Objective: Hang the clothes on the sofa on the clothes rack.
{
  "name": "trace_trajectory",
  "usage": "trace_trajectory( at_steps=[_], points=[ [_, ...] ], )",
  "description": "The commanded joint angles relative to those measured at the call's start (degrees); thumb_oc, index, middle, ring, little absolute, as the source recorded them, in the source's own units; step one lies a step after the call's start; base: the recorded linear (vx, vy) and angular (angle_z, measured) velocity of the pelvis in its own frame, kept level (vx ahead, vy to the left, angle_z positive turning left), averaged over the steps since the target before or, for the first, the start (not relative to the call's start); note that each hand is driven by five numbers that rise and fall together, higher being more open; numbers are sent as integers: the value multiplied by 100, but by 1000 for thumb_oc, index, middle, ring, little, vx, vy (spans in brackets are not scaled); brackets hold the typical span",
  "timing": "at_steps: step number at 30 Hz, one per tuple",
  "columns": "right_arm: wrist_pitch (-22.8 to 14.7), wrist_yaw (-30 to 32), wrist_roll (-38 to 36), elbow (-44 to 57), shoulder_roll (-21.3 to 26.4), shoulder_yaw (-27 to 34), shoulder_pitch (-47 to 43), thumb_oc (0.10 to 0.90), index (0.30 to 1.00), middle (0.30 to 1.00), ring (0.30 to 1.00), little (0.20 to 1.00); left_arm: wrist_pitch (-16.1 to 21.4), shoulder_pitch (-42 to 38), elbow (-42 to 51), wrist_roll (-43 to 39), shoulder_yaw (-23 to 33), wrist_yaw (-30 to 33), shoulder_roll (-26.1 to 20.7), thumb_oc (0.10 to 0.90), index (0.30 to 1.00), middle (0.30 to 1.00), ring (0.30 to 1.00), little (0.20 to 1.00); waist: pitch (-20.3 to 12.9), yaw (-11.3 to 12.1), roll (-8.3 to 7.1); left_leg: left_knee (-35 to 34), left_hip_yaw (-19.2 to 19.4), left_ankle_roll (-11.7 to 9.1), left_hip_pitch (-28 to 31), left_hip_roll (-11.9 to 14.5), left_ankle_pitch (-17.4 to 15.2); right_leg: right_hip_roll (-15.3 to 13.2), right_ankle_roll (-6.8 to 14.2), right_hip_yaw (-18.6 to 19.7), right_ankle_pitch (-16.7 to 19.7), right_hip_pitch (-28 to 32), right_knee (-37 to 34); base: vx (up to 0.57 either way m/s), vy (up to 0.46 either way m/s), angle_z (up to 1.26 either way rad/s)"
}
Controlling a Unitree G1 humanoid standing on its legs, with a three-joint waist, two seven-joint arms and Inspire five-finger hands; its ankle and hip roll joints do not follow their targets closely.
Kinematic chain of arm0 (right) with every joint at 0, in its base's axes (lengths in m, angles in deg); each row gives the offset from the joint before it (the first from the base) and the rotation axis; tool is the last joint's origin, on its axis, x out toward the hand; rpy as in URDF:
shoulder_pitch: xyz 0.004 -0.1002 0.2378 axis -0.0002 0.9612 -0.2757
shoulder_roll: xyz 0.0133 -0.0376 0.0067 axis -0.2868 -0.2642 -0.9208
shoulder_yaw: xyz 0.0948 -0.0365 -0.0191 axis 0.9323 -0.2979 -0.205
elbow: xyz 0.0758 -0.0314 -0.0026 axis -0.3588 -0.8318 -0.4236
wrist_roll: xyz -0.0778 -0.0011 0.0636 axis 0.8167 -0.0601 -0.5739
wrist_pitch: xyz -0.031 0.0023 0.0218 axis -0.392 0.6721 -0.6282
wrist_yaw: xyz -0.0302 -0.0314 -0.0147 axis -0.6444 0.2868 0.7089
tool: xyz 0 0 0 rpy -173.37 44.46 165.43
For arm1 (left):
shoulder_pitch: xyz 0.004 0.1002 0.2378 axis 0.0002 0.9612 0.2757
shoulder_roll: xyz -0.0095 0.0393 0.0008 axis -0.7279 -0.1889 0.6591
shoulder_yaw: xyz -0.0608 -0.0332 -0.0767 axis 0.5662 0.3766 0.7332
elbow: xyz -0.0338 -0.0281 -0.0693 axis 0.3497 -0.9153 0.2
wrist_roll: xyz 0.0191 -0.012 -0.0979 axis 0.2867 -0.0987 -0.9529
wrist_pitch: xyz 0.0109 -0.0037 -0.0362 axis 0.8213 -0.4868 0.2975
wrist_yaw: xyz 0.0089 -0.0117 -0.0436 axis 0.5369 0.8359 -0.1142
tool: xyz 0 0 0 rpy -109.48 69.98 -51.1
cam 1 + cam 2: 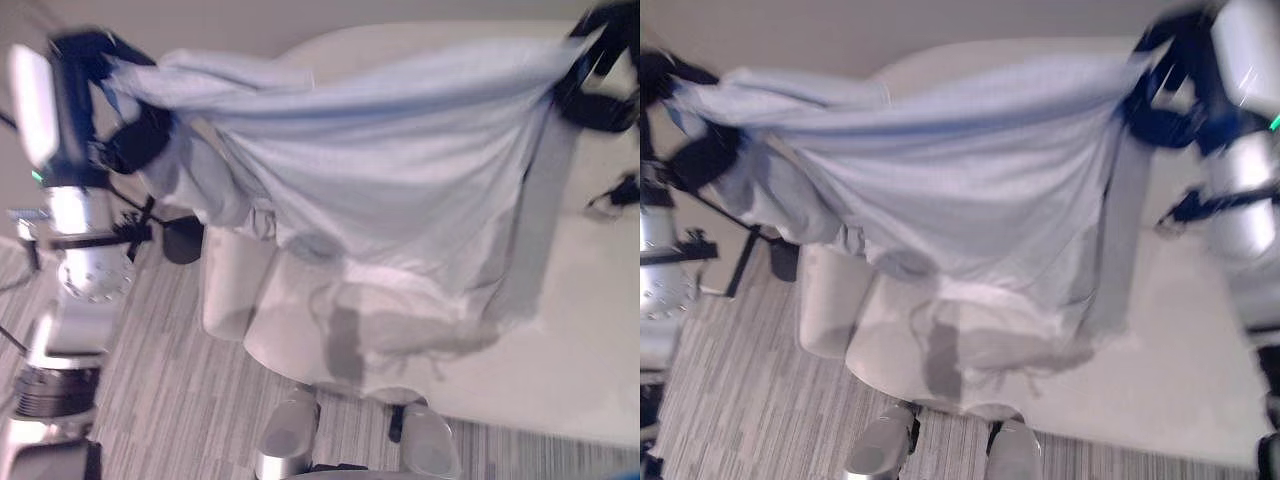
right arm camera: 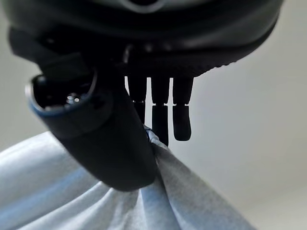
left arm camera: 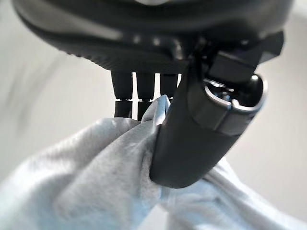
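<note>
Shirt (image 1: 380, 170) stretched above the sofa (image 1: 590, 330).
I see each wrist view confirm pinches: left hand (image 3: 192, 139), right hand (image 2: 110, 143).

Right hand (image 2: 110, 143) pinches pale-blue garment (image 2: 72, 191)

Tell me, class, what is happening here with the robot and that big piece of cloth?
The robot holds a light blue garment spread out between its two hands, lifted above the white sofa. The left hand pinches one upper corner between thumb and fingers, and the right hand pinches the other. The cloth hangs down in front of the sofa, its lower edge loose. A dark stand shows on the striped floor behind the cloth.
</note>
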Motion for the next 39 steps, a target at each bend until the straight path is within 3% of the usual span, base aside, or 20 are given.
trace_trajectory(
  at_steps=[1,2,3,5,11,13,14,15,16,17,18,19,20,23,29,32,35,36,37,39],
  points=[
    [-432,293,-347,-220,325,-1283,-1392,400,300,300,300,300,22,-757,-812,-35,110,832,-1122,400,300,300,300,300,-1315,246,-1348,-561,777,-156,687,-212,-467,-12,111,-386,854,1187,-1949,2,77,75],
    [-447,309,-368,-329,341,-1541,-1676,400,300,300,300,300,40,-869,-909,-44,44,859,-1119,400,300,300,300,300,-1293,229,-1323,-534,763,-145,646,-238,-436,-29,119,-408,890,1175,-1965,25,148,103],
    [-390,295,-468,-837,329,-2694,-2852,400,300,300,300,300,-63,-1798,-1819,-216,-646,1027,-1682,400,300,300,300,300,-1373,224,-1480,-506,1809,-75,615,46,-450,-129,243,-741,931,1295,-2009,59,140,103],
    [-333,325,-485,-1357,219,-3611,-3734,400,300,300,300,300,-61,-2332,-2353,-396,-1111,1009,-1999,400,300,300,300,300,-1541,270,-1497,-573,2138,-36,660,97,-476,-172,335,-903,989,1406,-2079,169,143,84],
    [-272,343,-683,-2927,-572,-5420,-5800,400,300,300,300,300,-39,-3961,-3671,-766,-2622,965,-2360,400,300,300,300,300,-1794,514,-1657,-582,1922,126,724,-101,-807,-489,575,-1044,1000,1525,-1862,183,200,50],
    [-139,408,-567,-3512,-945,-5790,-6335,400,300,300,300,300,-72,-4825,-4084,-739,-3528,916,-2458,400,300,300,300,300,-1797,646,-1755,-626,1757,394,857,-438,-923,-1090,984,-1032,1972,1374,-999,230,384,54],
    [-143,411,-570,-3545,-953,-5808,-6367,400,300,300,300,300,-70,-4925,-4125,-746,-3613,921,-2449,400,300,300,300,300,-1782,653,-1771,-629,1760,427,854,-471,-918,-1131,1022,-1013,2000,1353,-970,203,337,39],
    [-55,355,-529,-3773,-1064,-6083,-6577,400,300,300,300,300,-107,-5363,-4311,-706,-4087,866,-2431,400,300,300,300,300,-1712,599,-1713,-645,1520,583,910,-554,-904,-1377,1026,-640,2559,1083,-228,129,216,45],
    [-63,347,-551,-3812,-1042,-6113,-6635,400,300,300,300,300,-92,-5582,-4399,-732,-4270,870,-2398,400,300,300,300,300,-1688,636,-1744,-643,1529,591,888,-565,-901,-1404,1028,-609,2529,1019,-149,185,284,59],
    [-83,295,-598,-3960,-1092,-6503,-6961,400,300,300,300,300,-97,-6207,-4632,-670,-4881,816,-2147,400,300,300,300,300,-1620,393,-1659,-674,1176,657,873,-556,-737,-919,682,167,2190,521,110,45,87,40],
    [-92,290,-614,-3982,-1069,-6516,-6991,400,300,300,300,300,-85,-6344,-4689,-689,-4995,817,-2118,400,300,300,300,300,-1619,425,-1678,-674,1187,643,848,-539,-744,-911,663,181,2158,465,162,117,85,65],
    [-127,273,-678,-4109,-1071,-6762,-7218,400,300,300,300,300,-96,-6715,-4925,-726,-5313,808,-1938,400,300,300,300,300,-1610,327,-1690,-674,1004,611,827,-529,-702,-517,527,540,1835,242,27,242,-49,72],
    [-153,264,-836,-4333,-1027,-7104,-7513,400,300,300,300,300,-123,-7046,-5092,-708,-5563,775,-1650,400,300,300,300,300,-1484,46,-1735,-674,627,561,951,-615,-736,357,376,1187,1193,-94,-501,321,-45,97],
    [-165,309,-1003,-4353,-688,-7464,-7725,400,300,300,300,300,-118,-6997,-5133,-650,-5538,728,-1346,400,300,300,300,300,-1267,-323,-1897,-674,141,545,1186,-979,-828,1085,317,1782,1376,-468,-1214,229,-21,144],
    [-71,268,-741,-3470,-397,-7154,-7556,400,300,300,300,300,-225,-6428,-4615,-508,-4818,836,-957,400,300,300,300,300,-1409,-543,-1802,-309,78,514,1300,-1156,-1192,907,153,1788,1492,234,-1873,208,-24,105],
    [-135,232,-668,-2805,-47,-6992,-7476,400,300,300,300,300,-275,-6329,-4376,-250,-4664,786,-836,400,300,300,300,300,-1138,-632,-1808,1407,645,101,619,-1276,-939,701,121,1657,1446,539,-1878,91,40,29],
    [-141,183,-661,-2680,267,-6941,-7252,400,300,300,300,300,-268,-6195,-4317,-243,-4493,757,-815,400,300,300,300,300,-1072,-694,-1798,1927,1563,78,72,-776,-919,580,86,1500,1286,746,-1887,107,29,33],
    [-138,183,-654,-2664,280,-6897,-7201,400,300,300,300,300,-270,-6185,-4307,-239,-4496,754,-815,400,300,300,300,300,-1083,-661,-1806,1931,1597,83,78,-766,-936,582,88,1531,1279,742,-1883,200,49,51],
    [-151,189,-639,-2580,534,-6873,-7031,400,300,300,300,300,-229,-6164,-4269,-255,-4440,772,-817,400,300,300,300,300,-1118,-673,-1835,1318,1955,223,-91,-396,-1134,425,140,1429,1154,847,-1933,255,94,30],
    [-190,226,-557,-2446,775,-6676,-6766,400,300,300,300,300,-218,-6060,-4235,-244,-4398,776,-899,400,300,300,300,300,-1187,-612,-1753,441,1948,232,-124,-80,-814,368,176,1458,1002,937,-1938,342,158,-5]
  ],
)
